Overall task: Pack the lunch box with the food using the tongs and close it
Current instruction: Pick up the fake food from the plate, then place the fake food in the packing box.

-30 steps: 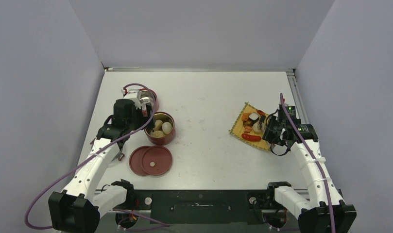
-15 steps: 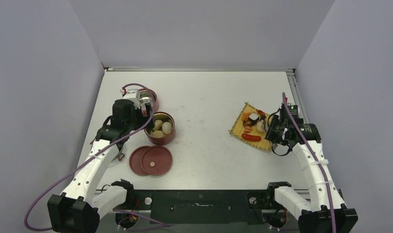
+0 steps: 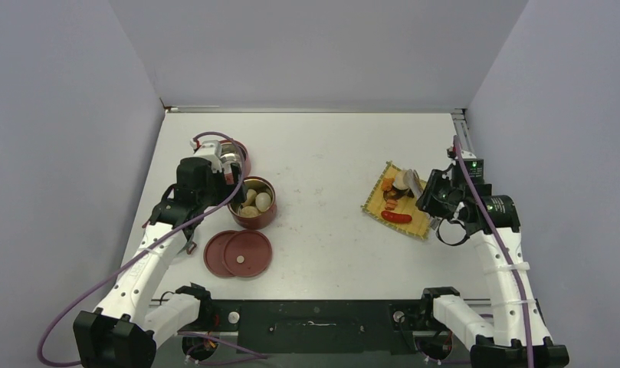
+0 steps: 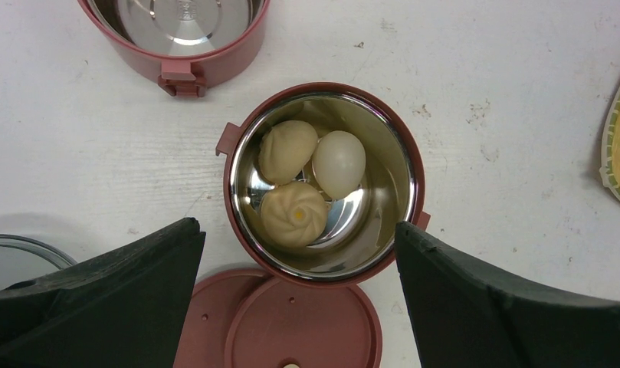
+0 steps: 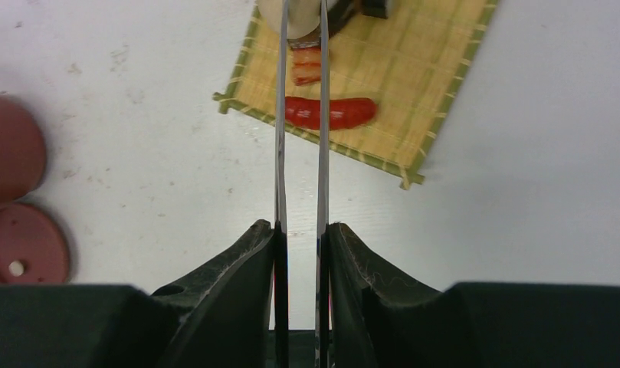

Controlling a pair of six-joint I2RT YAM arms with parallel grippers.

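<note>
The lunch box is in pieces at the left. One dark-red bowl holds two cream buns and a white ball. Behind it stands an empty bowl, and two flat lids lie in front. My left gripper hangs open above the filled bowl, one finger on each side. My right gripper is shut on the tongs. The tongs' tips pinch a pale ball over the yellow mat. A red sausage and small red pieces lie on the mat.
The mat sits at the right, close to the metal rail along the table's edge. The lids lie near the front left. Grey walls close in the table on three sides.
My right gripper has risen with the tongs, lifting a pale ball off the mat. My left gripper has opened a little wider.
</note>
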